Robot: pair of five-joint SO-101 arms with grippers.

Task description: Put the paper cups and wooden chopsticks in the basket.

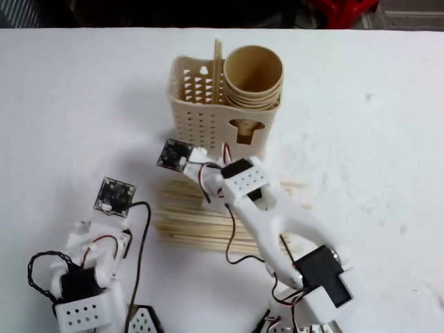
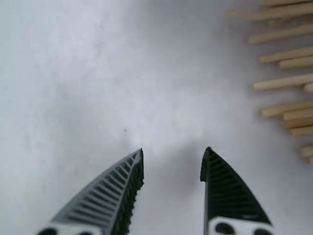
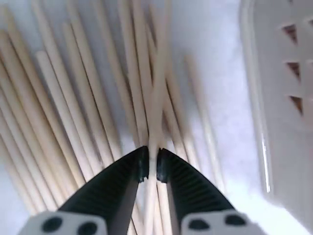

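Chopsticks (image 1: 184, 223) lie scattered on the bench (image 1: 374, 139) just in front of the basket (image 1: 187, 118), which holds stacked cups (image 1: 253, 73) and one upright stick (image 1: 218, 59). Right claw (image 3: 152, 164) sits among the pile, pinching one chopstick (image 3: 156, 107). Left claw (image 2: 172, 156) hovers spread over bare bench beside the pile.

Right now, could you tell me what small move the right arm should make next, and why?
Probably lift the right gripper straight up a little: its jaws look shut on one pale wooden chopstick lying in the pile on the white table, and the beige perforated plastic basket stands close beside it.
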